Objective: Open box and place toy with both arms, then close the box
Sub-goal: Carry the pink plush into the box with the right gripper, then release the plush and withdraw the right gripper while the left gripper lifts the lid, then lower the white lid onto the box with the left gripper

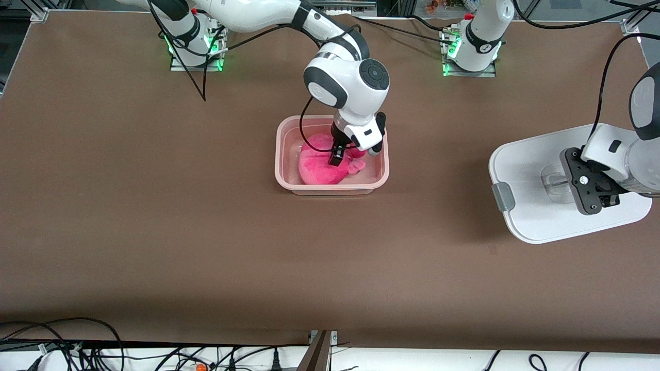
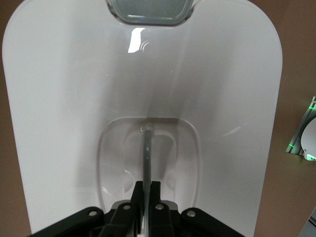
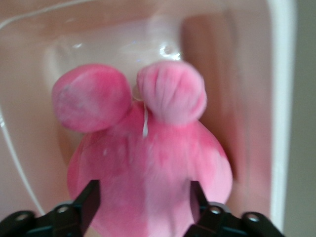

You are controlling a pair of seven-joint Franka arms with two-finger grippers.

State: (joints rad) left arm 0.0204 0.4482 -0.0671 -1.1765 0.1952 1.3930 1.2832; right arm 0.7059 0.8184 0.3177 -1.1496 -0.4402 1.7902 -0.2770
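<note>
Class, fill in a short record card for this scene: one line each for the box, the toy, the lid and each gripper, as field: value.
box: pale pink tub, open, mid-table
toy: pink plush lying inside the box
lid: white lid, off the box, toward the left arm's end of the table
right gripper: right gripper above the box, fingers open over the toy
left gripper: left gripper at the lid's recessed centre handle, shut on it
task stage: toy in the box, lid not yet back on

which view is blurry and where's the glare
Right wrist view: the toy and box look soft and smeared. Left wrist view: sharp, with a bright glare streak on the lid. Front view: even light, with a soft shadow beside the lid.
</note>
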